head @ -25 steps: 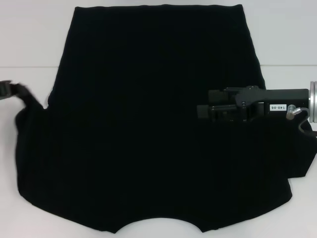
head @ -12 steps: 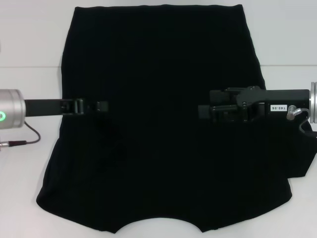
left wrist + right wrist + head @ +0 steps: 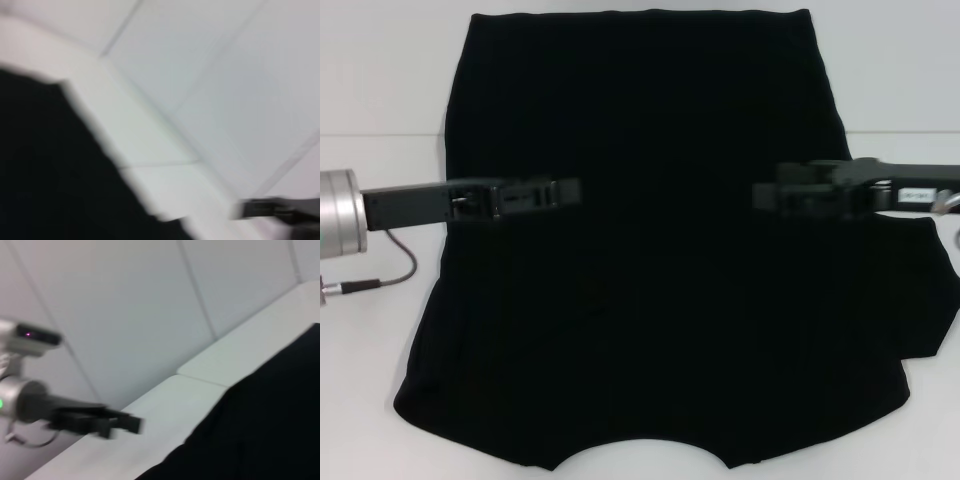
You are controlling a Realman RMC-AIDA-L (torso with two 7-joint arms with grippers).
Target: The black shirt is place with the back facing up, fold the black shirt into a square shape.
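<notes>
We judge the large plain black cloth shirt (image 3: 640,250) soft, light and limp, best pinched at its edges on the white desk (image 3: 370,90); our left claw is half open, the right fully open.

The white table (image 3: 380,90) carries the black shirt (image 3: 640,330), spread flat.

A flat white tabletop (image 3: 380,70) fills the head view, crossed by a faint horizontal seam. In the wrist views, a pale grey panelled wall (image 3: 125,305) with thin joint lines rises behind it, evenly lit.
</notes>
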